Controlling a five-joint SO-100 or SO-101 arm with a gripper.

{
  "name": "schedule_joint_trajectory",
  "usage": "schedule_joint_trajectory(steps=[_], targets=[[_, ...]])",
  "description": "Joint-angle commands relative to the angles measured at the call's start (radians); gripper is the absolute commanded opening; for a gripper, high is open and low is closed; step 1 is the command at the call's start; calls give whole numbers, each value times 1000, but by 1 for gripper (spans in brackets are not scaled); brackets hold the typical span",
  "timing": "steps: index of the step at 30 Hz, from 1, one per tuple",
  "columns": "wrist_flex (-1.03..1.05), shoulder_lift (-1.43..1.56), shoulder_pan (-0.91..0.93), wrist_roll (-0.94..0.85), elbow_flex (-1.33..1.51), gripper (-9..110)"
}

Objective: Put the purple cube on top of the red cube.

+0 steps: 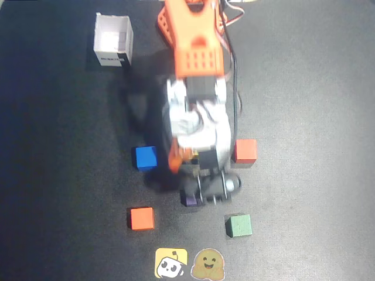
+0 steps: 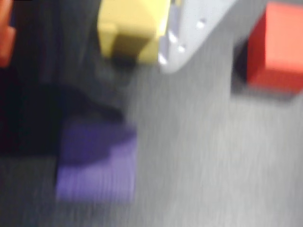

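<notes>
The purple cube [image 1: 188,201] lies on the black mat, mostly hidden under my gripper [image 1: 189,186] in the overhead view. In the blurred wrist view the purple cube [image 2: 94,172] lies just beyond my gripper [image 2: 66,52], partly in its shadow. The orange finger [image 2: 4,38] at the left edge and the grey finger stand partly apart, with a yellow cube showing between them. The red cube [image 1: 245,150] sits to the right of the arm, apart from the gripper, and shows at the wrist view's upper right [image 2: 279,47].
A blue cube [image 1: 146,157] sits left of the gripper. An orange-red cube [image 1: 142,218] and a green cube [image 1: 238,225] lie nearer the bottom edge. A white open box [image 1: 113,40] stands at upper left. Two stickers [image 1: 188,263] lie at the bottom.
</notes>
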Motion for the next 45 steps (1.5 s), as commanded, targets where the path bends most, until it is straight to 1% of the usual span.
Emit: schedule_joint_trajectory(steps=[1, 11, 26, 32, 39, 42, 45], targets=[[-14, -78, -12, -8, -138, 24], [-20, -284, -18, -51, -305, 24], [-55, -390, -5, -63, -291, 23], [-57, -391, 0, -49, -282, 16], [-57, -393, 2, -43, -272, 3], [-54, -387, 5, -41, -268, 0], [-54, -374, 5, -43, -265, 1]])
